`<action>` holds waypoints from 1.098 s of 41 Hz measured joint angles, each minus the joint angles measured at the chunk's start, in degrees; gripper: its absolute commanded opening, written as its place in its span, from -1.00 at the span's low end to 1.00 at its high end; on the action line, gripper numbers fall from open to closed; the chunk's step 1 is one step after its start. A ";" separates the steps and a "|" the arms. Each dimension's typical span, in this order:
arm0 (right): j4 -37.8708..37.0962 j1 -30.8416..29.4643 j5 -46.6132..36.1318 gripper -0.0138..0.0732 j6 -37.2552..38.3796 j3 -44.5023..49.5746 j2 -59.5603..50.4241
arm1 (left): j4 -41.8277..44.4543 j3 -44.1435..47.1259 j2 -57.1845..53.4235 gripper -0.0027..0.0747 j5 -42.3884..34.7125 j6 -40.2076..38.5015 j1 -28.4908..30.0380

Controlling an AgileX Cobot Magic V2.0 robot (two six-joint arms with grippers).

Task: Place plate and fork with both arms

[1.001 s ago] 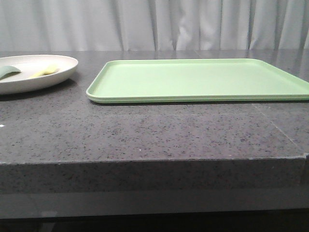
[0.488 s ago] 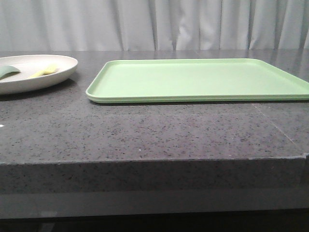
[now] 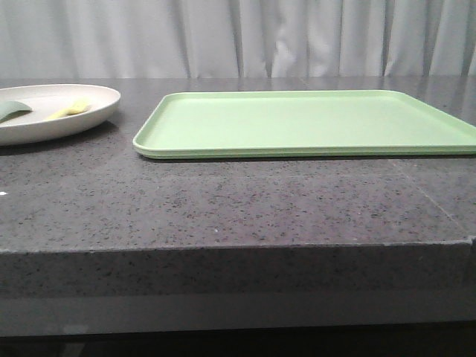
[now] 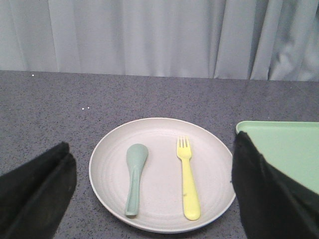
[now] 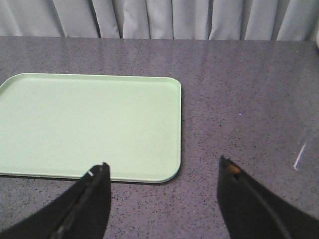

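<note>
- Pale grey curtains hung behind a dark speckled stone table (image 3: pixel 223 208), which carried everything in the scene.
- Using the light-green tray (image 3: pixel 312 123) as the landmark: it lay flat near the middle of the table, and nothing rested on it.
- To the left of the tray, close to its edge but not touching it, sat the plate (image 4: pixel 107 169), a round, shallow, matte cream-white dish with a raised rim.
- On the plate lay the fork (image 4: pixel 188 179), slim and pale yellow, with a rounded handle end, its tines pointing toward the curtains. It lay on the half of the plate nearer the tray.
- Beside the fork, on the half farther from the tray, lay a grey-green spoon (image 4: pixel 133 179), parallel to it and apart from it.
- The left gripper (image 4: pixel 152 199) hovered short of the plate with its fingers spread wide, holding nothing.
- The right gripper (image 5: pixel 162 199) hovered over the table off the tray's right-hand corner, its fingers also spread and holding nothing.
- Judging from this layout, the task was at its very start: nothing had been grasped or placed.
- The next move would likely call for the left arm to come down and take the plate by its rim or the fork by its thin handle; the fork lay flat, so its pick would need a low, precise pinch.
</note>
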 measured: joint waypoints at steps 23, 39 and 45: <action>0.00 0.00 0.00 0.45 0.00 0.00 0.00 | 17.13 -46.39 42.25 0.67 32.70 0.00 0.14; 0.00 0.00 0.00 0.45 0.00 0.00 0.00 | 17.62 -59.91 59.50 0.67 37.45 2.83 3.96; 0.00 0.00 0.00 0.45 0.00 0.00 0.00 | 5.82 -60.82 61.48 0.67 36.35 9.36 10.65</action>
